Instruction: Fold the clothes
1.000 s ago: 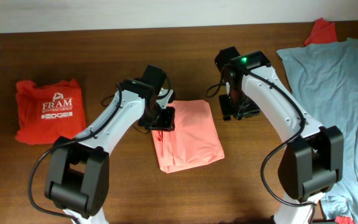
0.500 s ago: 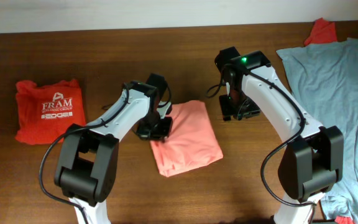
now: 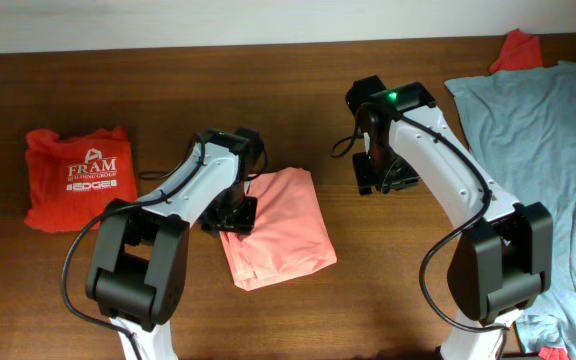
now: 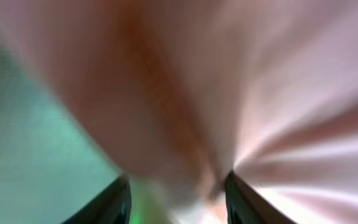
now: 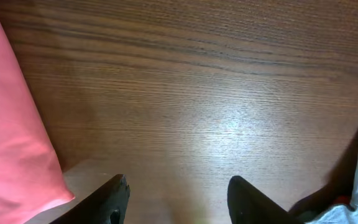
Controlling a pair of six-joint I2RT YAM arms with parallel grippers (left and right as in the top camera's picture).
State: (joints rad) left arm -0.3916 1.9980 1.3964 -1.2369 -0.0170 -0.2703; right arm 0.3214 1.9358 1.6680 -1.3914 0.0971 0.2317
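My left wrist view is all blurred salmon-pink T-shirt (image 4: 241,81), so I cannot tell whether the left gripper (image 4: 178,183) holds it, and the grey-blue T-shirt (image 3: 558,150) runs off the overhead's right edge.

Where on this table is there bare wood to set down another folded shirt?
Bare: the table in front of the red shirt; the back strip left of the grey-blue shirt; the front between the salmon-pink shirt and right arm. Crowded: the right edge, under the grey-blue shirt.
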